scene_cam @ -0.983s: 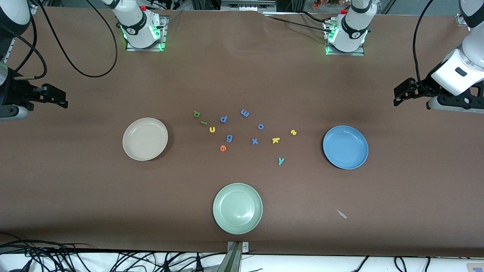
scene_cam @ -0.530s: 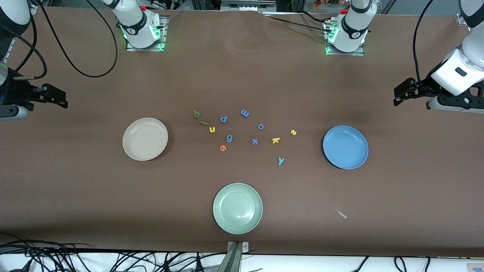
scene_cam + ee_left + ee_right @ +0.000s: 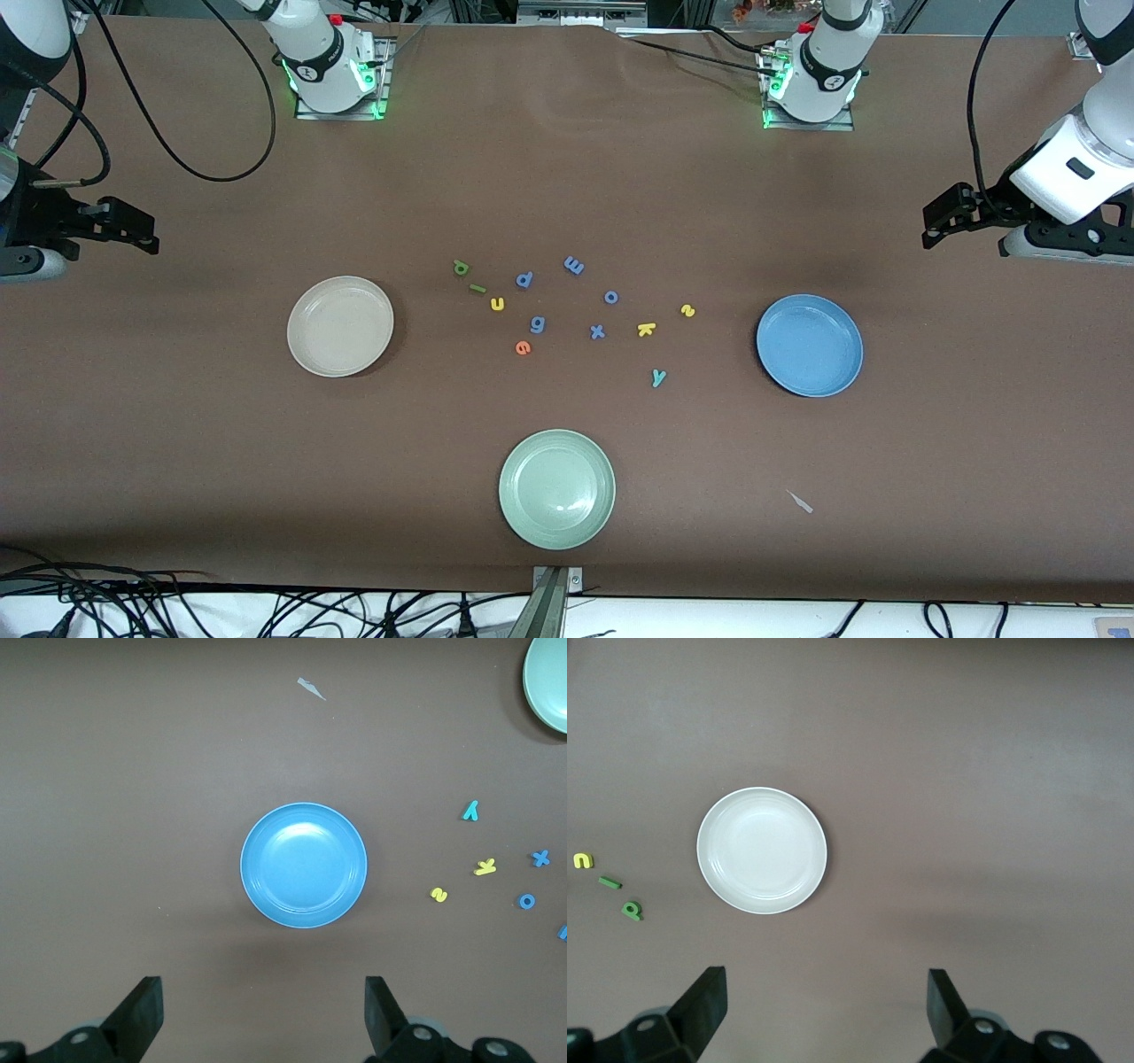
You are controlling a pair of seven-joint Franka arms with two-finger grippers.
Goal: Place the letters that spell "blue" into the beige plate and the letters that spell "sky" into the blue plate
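The left tool (image 3: 930, 232) and right tool (image 3: 151, 241) hang spread wide and empty at the table's ends. All letters lie between the beige plate (image 3: 340, 325) and the blue plate (image 3: 809, 345).

Loose foam letters (image 3: 597, 331) on the table, seemingly including b, l, u, e, s, k, y.

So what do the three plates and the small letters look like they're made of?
The beige plate, blue plate and green plate: smooth, slightly glossy, with soft highlights; probably plastic or glazed ceramic. The letters: matte, flat, saturated colours; likely foam.
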